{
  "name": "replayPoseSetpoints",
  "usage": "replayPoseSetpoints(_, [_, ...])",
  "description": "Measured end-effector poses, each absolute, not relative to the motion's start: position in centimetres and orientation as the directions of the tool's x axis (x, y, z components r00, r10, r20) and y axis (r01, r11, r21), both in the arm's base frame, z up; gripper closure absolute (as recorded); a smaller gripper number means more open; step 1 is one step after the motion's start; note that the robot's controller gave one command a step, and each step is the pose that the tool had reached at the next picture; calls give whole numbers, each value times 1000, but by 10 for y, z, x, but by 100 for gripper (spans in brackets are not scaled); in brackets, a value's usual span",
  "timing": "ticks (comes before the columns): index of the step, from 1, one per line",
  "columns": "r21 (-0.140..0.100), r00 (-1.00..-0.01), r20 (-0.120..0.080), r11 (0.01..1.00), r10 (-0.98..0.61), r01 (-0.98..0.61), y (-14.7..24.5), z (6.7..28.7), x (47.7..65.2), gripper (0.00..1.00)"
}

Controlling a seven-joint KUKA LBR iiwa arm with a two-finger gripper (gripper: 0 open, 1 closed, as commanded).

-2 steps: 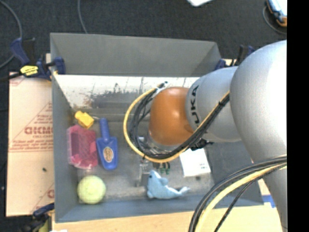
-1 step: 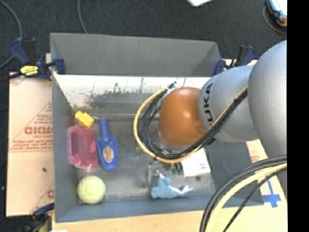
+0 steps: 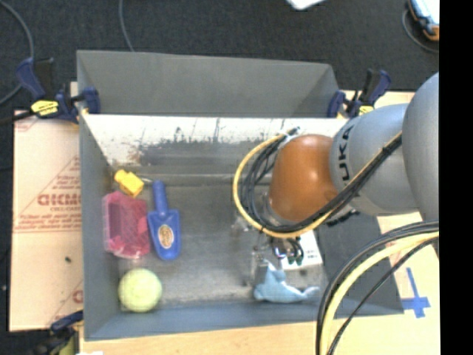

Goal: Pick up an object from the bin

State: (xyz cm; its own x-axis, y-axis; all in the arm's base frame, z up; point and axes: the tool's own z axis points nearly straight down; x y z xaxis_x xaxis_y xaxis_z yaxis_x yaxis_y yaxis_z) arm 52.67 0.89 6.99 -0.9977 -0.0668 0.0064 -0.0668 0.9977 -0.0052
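Gripper [image 3: 260, 268] low at front right of bin [image 3: 207, 135], beside light-blue object [image 3: 287, 292]; open or closed: cannot tell.

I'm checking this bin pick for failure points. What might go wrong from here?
1. The pincer is close over the pale blue soft fish-shaped toy, which lies tight against the near wall of the grey metal bin. Coming down, it may strike that wall.
2. The toy looks flat and uneven, so it could slip from a grip.
3. The black and yellow cables looped at the wrist might snag on the way out.
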Motion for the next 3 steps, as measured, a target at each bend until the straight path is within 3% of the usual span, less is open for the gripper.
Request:
replayPoseSetpoints(1, [-2,-988,-13,988,-153,-153,4,71,482,0])
replayPoseSetpoints(2, [-7,-996,-5,996,-93,-93,-3,145,507,0])
replayPoseSetpoints(3, [-3,-983,-14,983,-182,-182,-66,69,494,0])
